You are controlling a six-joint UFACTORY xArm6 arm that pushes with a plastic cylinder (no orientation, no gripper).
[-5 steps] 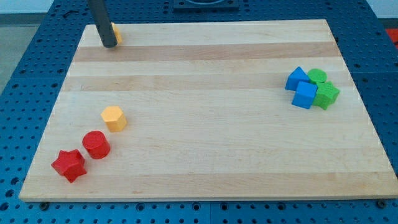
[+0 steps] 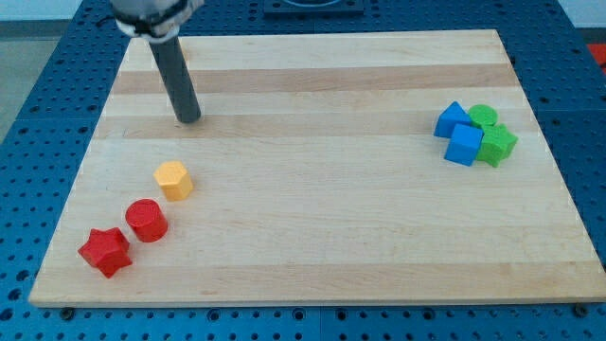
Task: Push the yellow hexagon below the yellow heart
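At 12 o'clock of yellow hexagon (image 2: pixel 173 179), my tip (image 2: pixel 189 119) carries no pincer; yellow heart hidden, so pushing down drives hexagon wrong way.

On my feed, a red star (image 2: pixel 104 252) and red cylinder (image 2: pixel 147 220) sit near left; two blue blocks (image 2: pixel 457 133) and two green blocks (image 2: pixel 492 138) cluster far right.
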